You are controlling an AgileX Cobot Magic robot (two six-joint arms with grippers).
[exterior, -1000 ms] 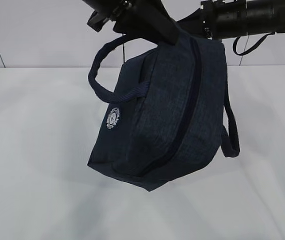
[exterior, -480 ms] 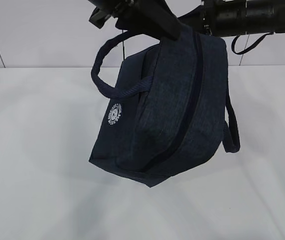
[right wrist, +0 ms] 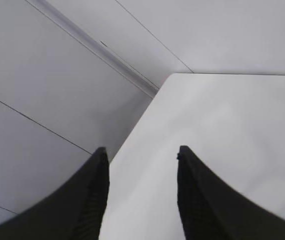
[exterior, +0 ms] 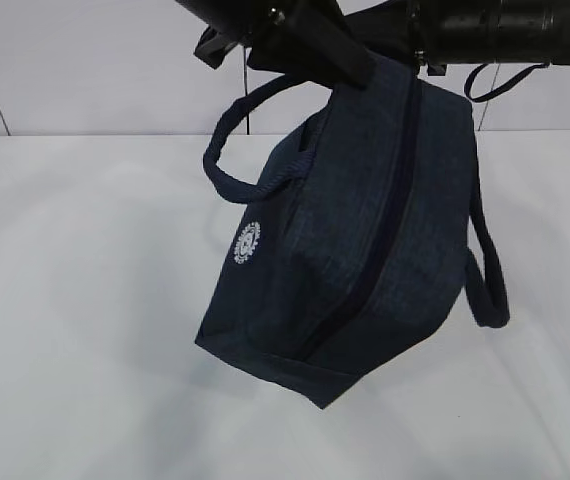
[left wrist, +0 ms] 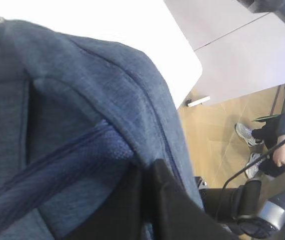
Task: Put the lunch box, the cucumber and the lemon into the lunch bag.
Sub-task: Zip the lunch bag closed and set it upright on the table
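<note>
Lunch bag (exterior: 365, 230) hangs tilted above the table (exterior: 75, 300), zipper apparently closed (contents unseen). Left gripper (left wrist: 145, 200) pinches its upper fabric; right gripper (right wrist: 142, 192) spread, empty. Judged step: carrying the bag after packing; next, lower it level and release. Bag has drifted slightly rightward since a second ago.

The lunch bag (exterior: 365, 230) in the middle of the exterior view is dark navy woven cloth, matt, with a fine heathered grain. Its loop handles (exterior: 240, 180) are ribbed webbing, coarser than the panels. The round logo (exterior: 248, 243) looks like flat white print. In the left wrist view the cloth weave (left wrist: 97, 90) shows rough and blue-grey. The table (exterior: 75, 330) is smooth, matt white. The right gripper's fingers (right wrist: 90, 200) look matt black, ridged on their inner faces.
</note>
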